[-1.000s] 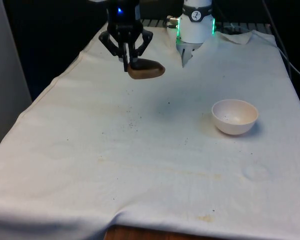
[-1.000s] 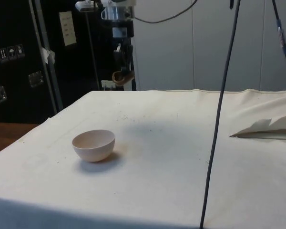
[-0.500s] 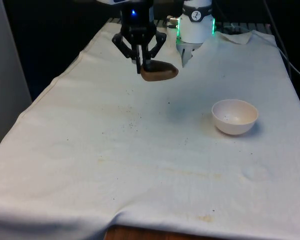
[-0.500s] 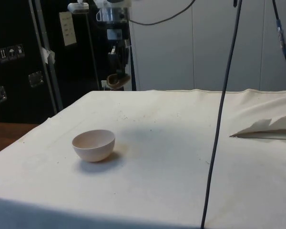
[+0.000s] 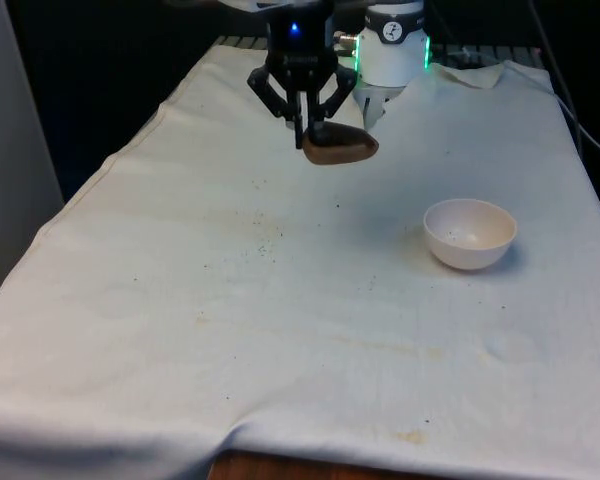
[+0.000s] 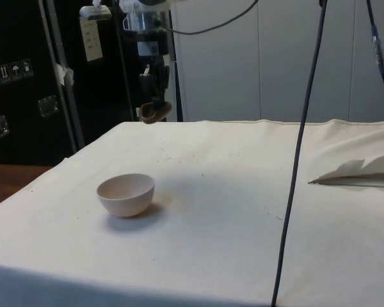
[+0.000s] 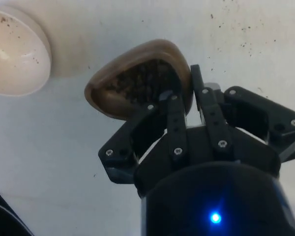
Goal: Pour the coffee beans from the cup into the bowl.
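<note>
The black two-finger gripper (image 5: 306, 128) grips the rim of a brown cup of coffee beans (image 5: 338, 148), held above the white cloth (image 5: 280, 300). A small white ceramic bowl (image 5: 470, 233) sits well apart, toward the front view's right.

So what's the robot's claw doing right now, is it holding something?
Gripper: shut on the rim of the brown cup of coffee beans, holding it up above the table, not yet over the white bowl.

I can read no words, brands or numbers here. On the dark cabinet (image 6: 16, 77) in the side view, a pale notice (image 6: 89, 37) and a strip of small pictogram stickers (image 6: 9, 68) at its nine o'clock stay illegible
</note>
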